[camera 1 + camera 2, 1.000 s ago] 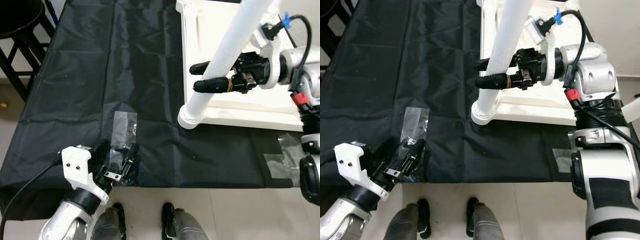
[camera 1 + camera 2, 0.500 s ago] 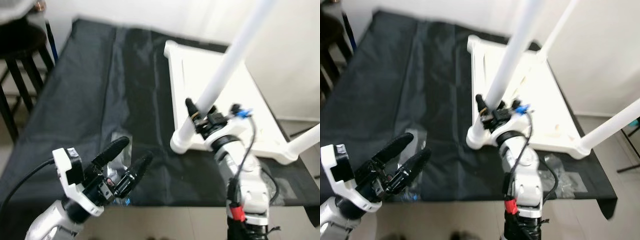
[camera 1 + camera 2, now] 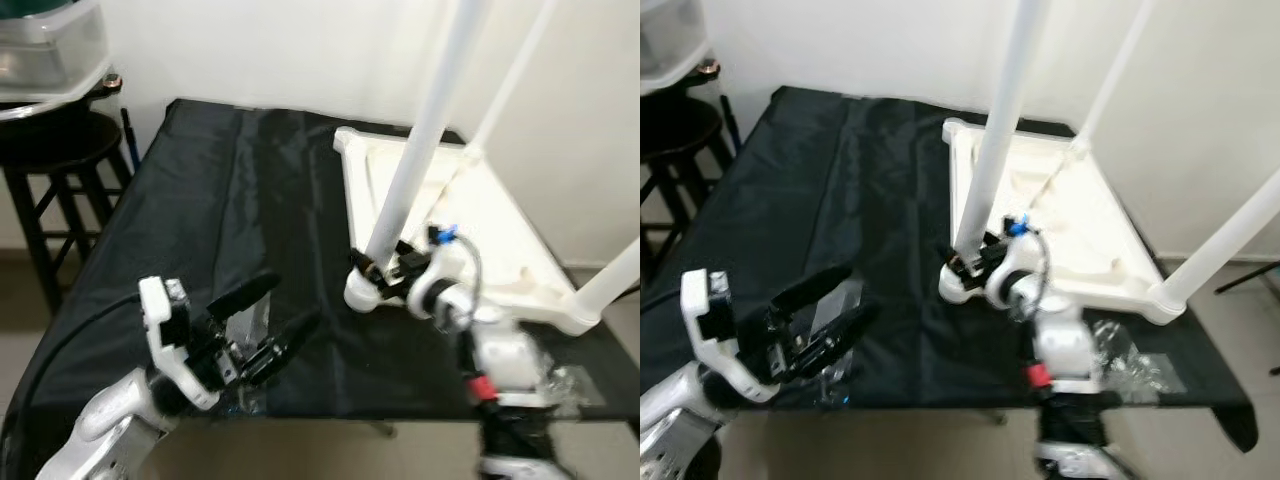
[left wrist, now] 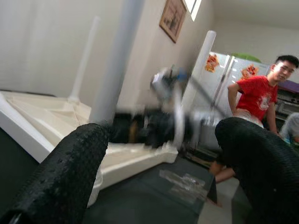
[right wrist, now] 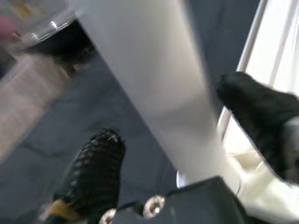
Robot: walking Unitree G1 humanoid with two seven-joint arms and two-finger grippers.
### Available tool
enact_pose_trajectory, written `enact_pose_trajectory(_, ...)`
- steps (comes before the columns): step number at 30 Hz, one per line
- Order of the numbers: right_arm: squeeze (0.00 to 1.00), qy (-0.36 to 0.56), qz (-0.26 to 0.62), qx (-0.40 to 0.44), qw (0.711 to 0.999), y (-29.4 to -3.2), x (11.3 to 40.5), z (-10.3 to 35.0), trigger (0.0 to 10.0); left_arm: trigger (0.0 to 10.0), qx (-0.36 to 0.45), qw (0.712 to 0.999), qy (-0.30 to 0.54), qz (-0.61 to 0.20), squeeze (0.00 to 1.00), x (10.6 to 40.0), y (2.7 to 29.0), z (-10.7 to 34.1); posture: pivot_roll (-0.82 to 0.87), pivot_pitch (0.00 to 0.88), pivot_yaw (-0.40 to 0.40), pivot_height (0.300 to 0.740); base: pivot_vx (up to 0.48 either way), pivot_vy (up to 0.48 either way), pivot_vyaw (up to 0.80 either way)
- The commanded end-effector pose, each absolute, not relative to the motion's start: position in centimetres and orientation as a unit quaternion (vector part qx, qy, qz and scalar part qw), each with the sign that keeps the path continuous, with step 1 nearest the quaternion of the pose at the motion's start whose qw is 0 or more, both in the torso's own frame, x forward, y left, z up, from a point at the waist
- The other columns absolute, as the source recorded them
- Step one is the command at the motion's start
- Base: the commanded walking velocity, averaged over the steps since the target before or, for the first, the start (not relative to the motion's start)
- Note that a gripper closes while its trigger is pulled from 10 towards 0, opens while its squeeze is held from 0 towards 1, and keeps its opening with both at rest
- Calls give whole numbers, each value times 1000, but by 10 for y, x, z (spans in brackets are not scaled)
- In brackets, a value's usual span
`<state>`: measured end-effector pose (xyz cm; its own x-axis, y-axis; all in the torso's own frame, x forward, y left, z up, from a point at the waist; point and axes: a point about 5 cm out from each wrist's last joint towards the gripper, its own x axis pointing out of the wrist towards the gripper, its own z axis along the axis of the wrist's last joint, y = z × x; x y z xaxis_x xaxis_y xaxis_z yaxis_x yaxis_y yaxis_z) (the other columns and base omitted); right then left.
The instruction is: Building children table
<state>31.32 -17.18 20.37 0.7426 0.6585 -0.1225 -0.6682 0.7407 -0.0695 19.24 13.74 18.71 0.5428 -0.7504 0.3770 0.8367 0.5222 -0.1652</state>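
Two grippers in play. Right gripper (image 3: 383, 272) sits centre-right of the left eye view, fingers straddling the near table leg (image 3: 418, 158) just above its foot; whether the pads actually clamp it, cannot tell, though the right wrist view shows one finger (image 5: 96, 168) on each side of the leg. Leg's long axis runs upward, tilted a little toward the frame's upper right, rising from the near left corner of the upside-down white table top (image 3: 480, 240), which lies on the black cloth (image 3: 230, 200) right of centre. Left gripper (image 3: 268, 318) hovers lower left, fingers spread, holding nothing, above a clear plastic bag (image 3: 245, 325). Leg lies to its right, well apart. Judgement: right arm is far nearer, so seating or twisting the leg falls to it.
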Motion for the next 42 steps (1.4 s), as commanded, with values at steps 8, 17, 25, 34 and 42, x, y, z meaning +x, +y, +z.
enact_pose_trajectory(8,1000,-52,547,-111,828,-215,317,293,10000,10000,-153,867,-115,-461,0,179,138,189,-17,106,-131,740,0,0,0)
enact_pose_trajectory(17,0,-18,613,-150,775,-219,341,329,10000,10000,-125,872,-125,-457,0,149,148,223,52,272,-129,740,0,0,0)
enact_pose_trajectory(25,0,-4,639,-145,755,-221,337,327,10000,10000,-122,867,-140,-462,0,141,144,242,44,331,-116,740,0,0,0)
enact_pose_trajectory(34,0,-15,654,-140,744,-208,345,324,9725,10000,-124,861,-142,-473,0,140,138,251,48,342,-112,740,0,0,0)
enact_pose_trajectory(42,0,-53,669,-142,728,-202,341,332,0,10000,-125,858,-143,-478,0,144,134,258,17,293,-120,740,0,0,0)
